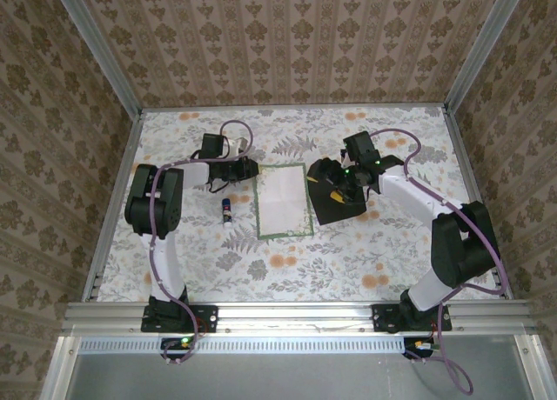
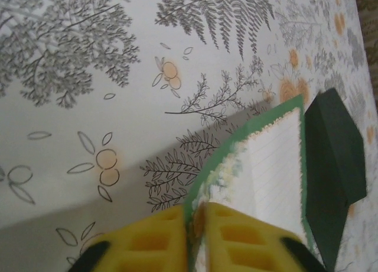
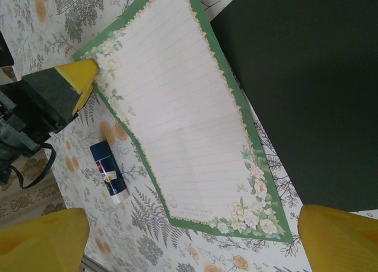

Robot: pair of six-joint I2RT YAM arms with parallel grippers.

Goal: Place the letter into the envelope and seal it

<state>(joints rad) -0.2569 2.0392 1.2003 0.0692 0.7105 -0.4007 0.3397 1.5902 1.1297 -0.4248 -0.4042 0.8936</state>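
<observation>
while left end effector (image 2: 196,224) pinches the letter (image 3: 177,106), lying lengthwise near-to-far, right end effector (image 3: 190,239) gapes empty.

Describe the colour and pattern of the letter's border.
The letter has a green border with pale flowers at its corners, clearest in the right wrist view.

The letter (image 3: 183,118) is white with ruled lines, a green border and pale flower sprays at its corners. The envelope (image 3: 307,88) is plain matte black. The glue stick (image 3: 109,171) is white and dark blue. Grey ferns and orange blossoms pattern the white tabletop (image 2: 88,106). The left tool (image 2: 195,216) and right tool (image 3: 189,239) have yellow fingers.
</observation>
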